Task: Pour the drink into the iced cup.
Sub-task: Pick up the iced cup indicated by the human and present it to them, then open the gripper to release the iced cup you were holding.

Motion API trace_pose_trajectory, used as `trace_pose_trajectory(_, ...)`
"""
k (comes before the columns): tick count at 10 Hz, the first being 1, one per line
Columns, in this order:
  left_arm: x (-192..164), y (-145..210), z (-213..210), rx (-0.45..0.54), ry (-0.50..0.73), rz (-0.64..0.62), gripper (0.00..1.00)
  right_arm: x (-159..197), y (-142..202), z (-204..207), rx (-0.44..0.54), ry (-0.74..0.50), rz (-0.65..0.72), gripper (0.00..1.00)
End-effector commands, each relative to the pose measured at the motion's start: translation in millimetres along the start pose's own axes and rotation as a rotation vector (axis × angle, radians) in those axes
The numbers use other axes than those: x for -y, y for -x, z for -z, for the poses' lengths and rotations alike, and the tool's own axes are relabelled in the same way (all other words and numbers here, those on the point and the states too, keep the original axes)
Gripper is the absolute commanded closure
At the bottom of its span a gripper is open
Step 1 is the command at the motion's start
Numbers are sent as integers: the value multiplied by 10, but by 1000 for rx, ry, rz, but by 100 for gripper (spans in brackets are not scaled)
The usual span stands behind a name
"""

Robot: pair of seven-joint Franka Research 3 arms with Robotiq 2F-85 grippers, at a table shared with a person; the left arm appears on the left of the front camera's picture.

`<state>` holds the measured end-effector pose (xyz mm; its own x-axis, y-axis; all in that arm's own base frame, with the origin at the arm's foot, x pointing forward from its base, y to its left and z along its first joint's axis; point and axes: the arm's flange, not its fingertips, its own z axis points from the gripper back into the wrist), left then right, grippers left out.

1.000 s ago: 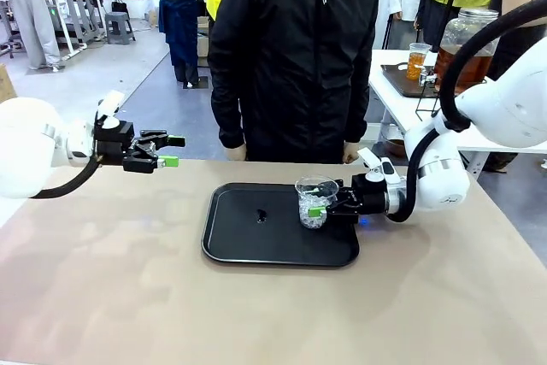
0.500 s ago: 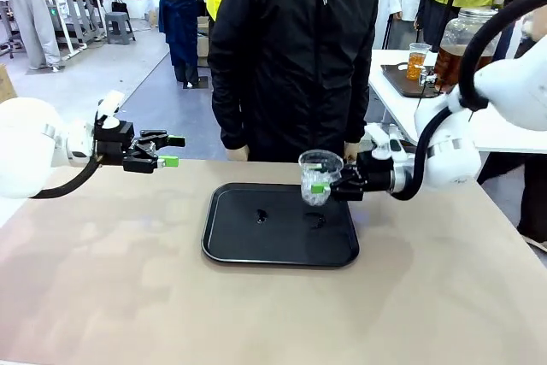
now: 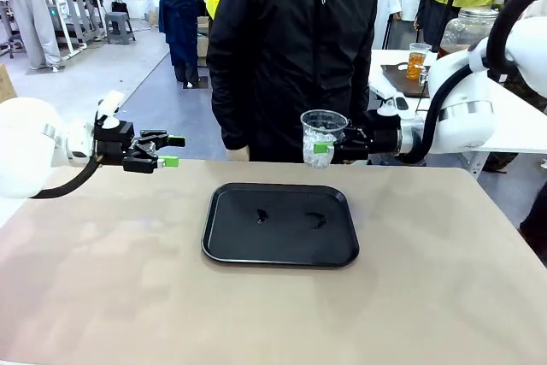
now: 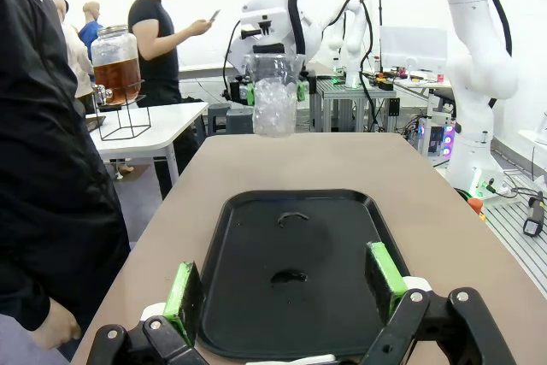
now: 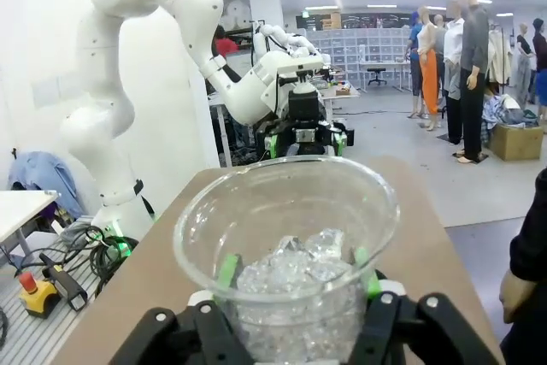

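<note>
A clear plastic iced cup [image 3: 323, 126] with ice cubes in its bottom hangs in the air above the far edge of the black tray [image 3: 280, 245]. My right gripper [image 3: 320, 150] is shut on its lower part, a green pad on each side. The right wrist view shows the iced cup [image 5: 291, 237] from above, between the right gripper [image 5: 295, 278] fingers. The drink [image 4: 117, 77], amber liquid in a glass jar [image 3: 468, 27] with a tap, stands on a white side table at the far right. My left gripper [image 3: 172, 150] is open above the table's left side, far from the cup.
A person in a black jacket [image 3: 295, 49] stands at the far edge, just behind the cup. The tray carries two small wet marks. On the side table [image 3: 389, 91], a small cup of amber drink [image 3: 417, 59] sits on a dark tray.
The right gripper has lifted the iced cup off the tray, almost straight up. The left arm has stayed still.
</note>
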<state>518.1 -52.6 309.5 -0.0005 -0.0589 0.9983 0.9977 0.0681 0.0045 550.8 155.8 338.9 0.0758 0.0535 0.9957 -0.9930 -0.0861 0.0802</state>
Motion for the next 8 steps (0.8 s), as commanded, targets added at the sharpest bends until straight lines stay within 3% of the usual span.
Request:
trace_pose_trajectory(1, -2, -29, 21, 6, -10, 3, 0, 85, -78, 52, -18, -29, 27, 35)
trace_pose_trajectory(8, -2, -29, 21, 6, -10, 3, 0, 0, 0, 0, 0, 0, 0, 35)
